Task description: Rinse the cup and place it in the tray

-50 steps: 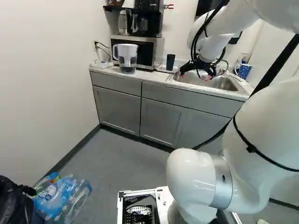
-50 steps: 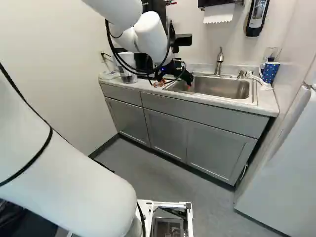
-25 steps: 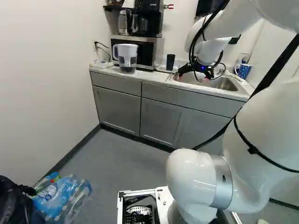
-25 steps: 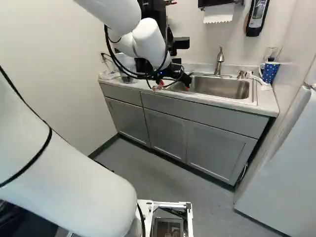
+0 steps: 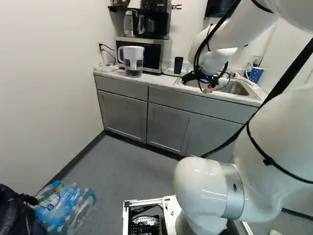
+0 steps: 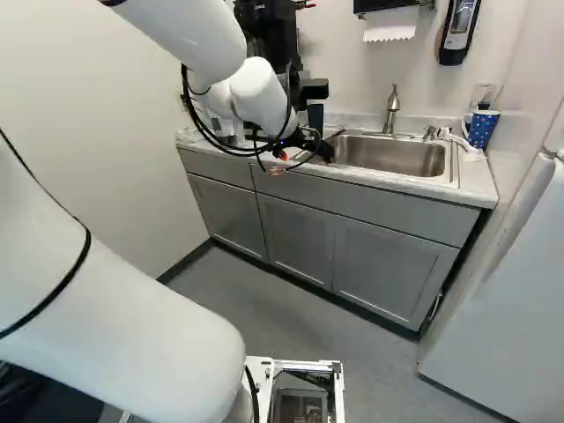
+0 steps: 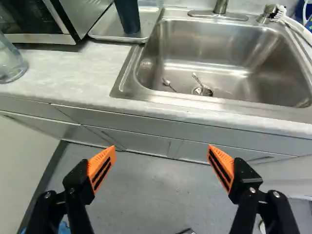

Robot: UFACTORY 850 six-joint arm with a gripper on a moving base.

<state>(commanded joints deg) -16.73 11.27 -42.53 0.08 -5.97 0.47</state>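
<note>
Counter (image 7: 68, 73), arm (image 5: 279, 132), sink (image 7: 204, 41), microwave (image 7: 85, 17), tray (image 7: 103, 27), gripper (image 7: 162, 147), cup (image 7: 127, 17): the cup stands upright in the tray, ahead of the gripper and off toward the microwave.
The tray sits between microwave and sink; the gripper, spread wide and empty, points at the counter's front with the cup well outside its fingers. The placing looks finished, though whether the cup is rinsed cannot be told; the likely next move is backing away from the cup, or, if rinsing remains, reaching forward and toward the microwave to straddle its upright axis.
</note>
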